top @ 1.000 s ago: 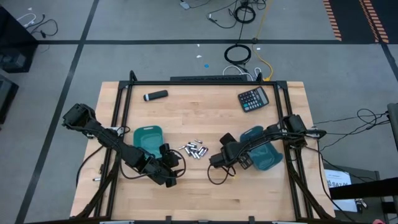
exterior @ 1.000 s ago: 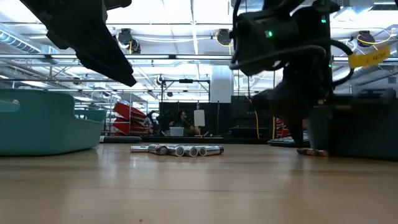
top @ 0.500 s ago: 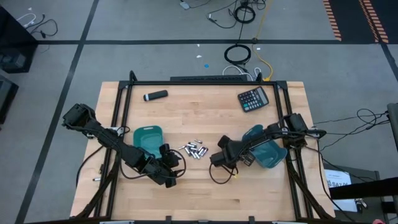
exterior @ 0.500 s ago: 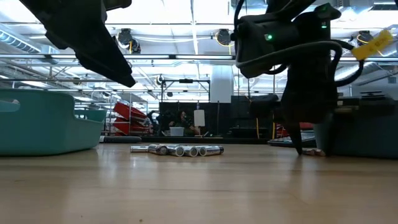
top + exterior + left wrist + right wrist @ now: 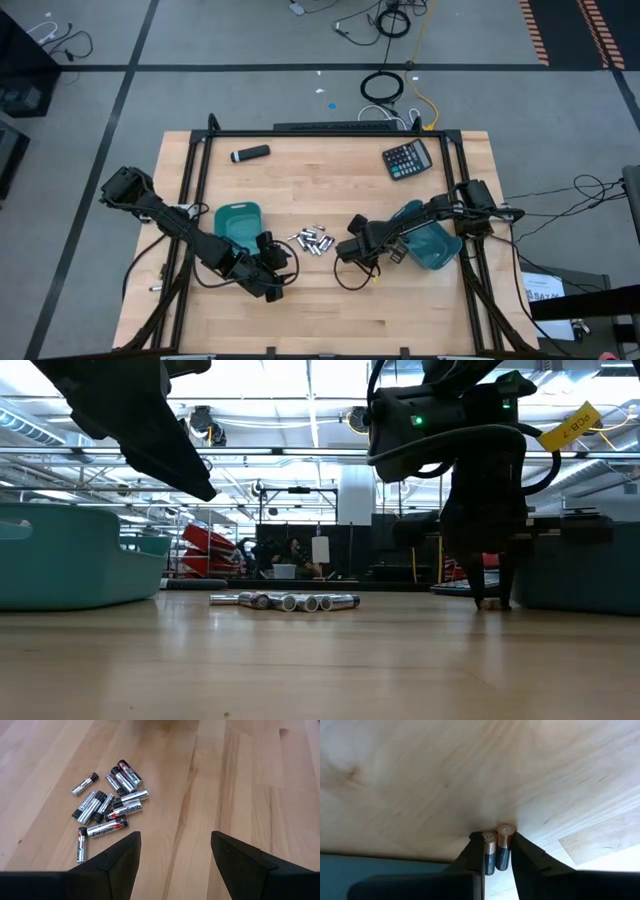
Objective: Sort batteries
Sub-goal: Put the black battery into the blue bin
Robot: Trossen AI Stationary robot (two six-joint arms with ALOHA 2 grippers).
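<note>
A heap of small silvery batteries (image 5: 311, 240) (image 5: 107, 802) lies on the wooden table between two teal bins. My left gripper (image 5: 281, 255) hangs open above the table on the near side of the heap, with nothing between its fingers (image 5: 117, 862). My right gripper (image 5: 347, 250) (image 5: 490, 598) points down at the table to the right of the heap. It is shut on two dark copper-topped batteries (image 5: 496, 851). The left bin (image 5: 238, 222) and the right bin (image 5: 425, 242) stand on the table behind the arms. My right gripper pinches two batteries, side by side, between its two fingers (image 5: 524, 854), one finger on each outer side (image 5: 485, 855). The fingers come steeply from above and lie along the batteries, whose copper ends (image 5: 505, 829) point away from the wrist. In the low view the fingertips reach down to the tabletop.
A black calculator (image 5: 407, 159) lies at the far right of the table and a black-and-grey marker-like cylinder (image 5: 250, 153) at the far left. Bare wood stretches along the near edge. The table's metal frame (image 5: 330, 131) runs along its far side.
My right gripper has rolled about its own axis and shifted slightly toward the heap. The two batteries that lay bare beside its fingers a second ago now sit between them. My left arm has kept still.
</note>
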